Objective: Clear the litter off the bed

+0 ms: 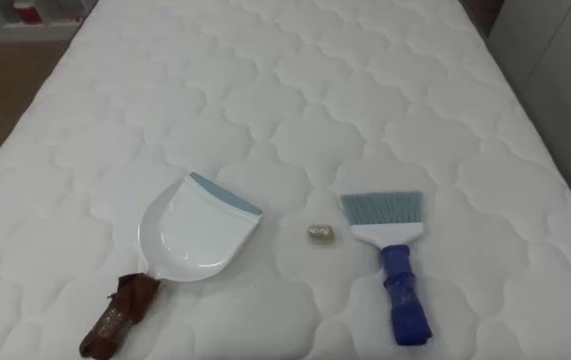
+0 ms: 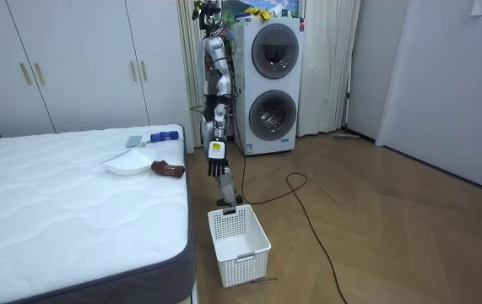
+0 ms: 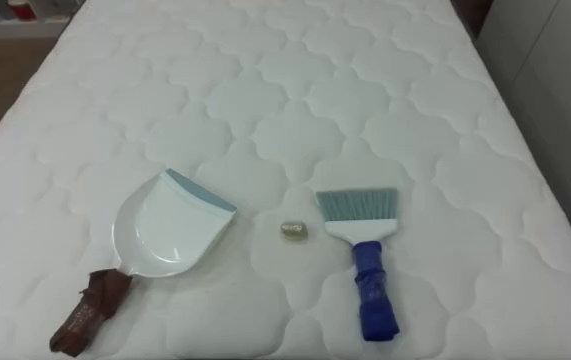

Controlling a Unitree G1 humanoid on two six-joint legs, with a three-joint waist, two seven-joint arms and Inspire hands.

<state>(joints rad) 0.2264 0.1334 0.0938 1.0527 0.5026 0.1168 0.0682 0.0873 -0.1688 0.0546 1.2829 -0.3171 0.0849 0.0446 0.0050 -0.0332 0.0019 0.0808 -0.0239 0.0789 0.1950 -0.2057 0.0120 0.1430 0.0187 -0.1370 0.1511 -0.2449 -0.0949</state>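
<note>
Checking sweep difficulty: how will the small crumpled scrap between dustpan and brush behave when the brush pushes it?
The crumpled scrap looks tiny and wadded, so probably very light and easily flicked. Being roundish, it may tumble rather than slide, and dips in the quilted mattress could catch it.

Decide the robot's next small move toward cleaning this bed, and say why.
Probably reach for the brush by its blue handle: a small scrap lies on the mattress between it and the dustpan, and both tools lie free, handles toward the robot.
</note>
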